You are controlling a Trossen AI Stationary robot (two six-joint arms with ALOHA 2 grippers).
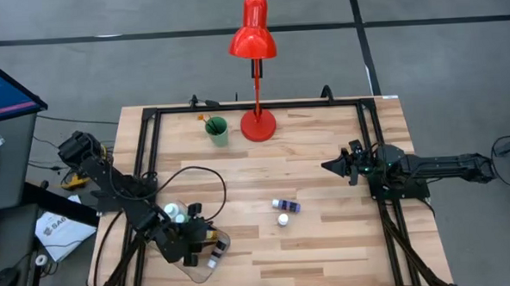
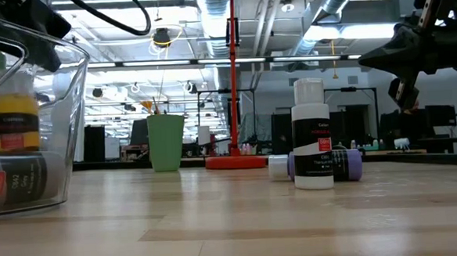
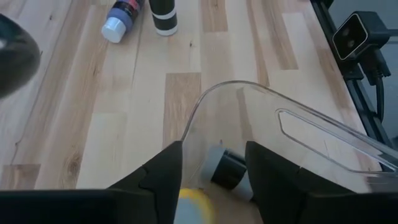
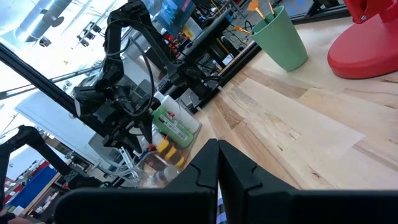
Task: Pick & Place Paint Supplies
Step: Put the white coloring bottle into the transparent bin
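My left gripper point(image 3: 214, 177) hovers open over the clear plastic tray point(image 1: 217, 257) at the table's near left, pointing down into it. Between its fingers shows a yellow bottle top point(image 3: 194, 204). The tray holds paint bottles: a yellow one point(image 2: 10, 120) upright, a larger green one point(image 4: 174, 124), and a dark one point(image 3: 229, 169) lying on its side. On the bare table, a white-capped bottle point(image 1: 283, 219) stands upright and a purple one point(image 1: 287, 206) lies on its side behind it. My right gripper point(image 1: 329, 166) waits shut at the right, above the table. My left gripper has its fingers on either side of the yellow bottle's top point(image 3: 194, 204), coming from above and slanting down. The top sits close to one finger point(image 3: 165, 177) and clear of the other. I cannot tell whether it touches.
A green cup point(image 1: 216, 130) with brushes and a red desk lamp point(image 1: 258, 121) stand at the far middle. A black frame point(image 1: 148, 156) runs along the table's left, far and right sides. Bare wood lies in the middle, around the two loose bottles.
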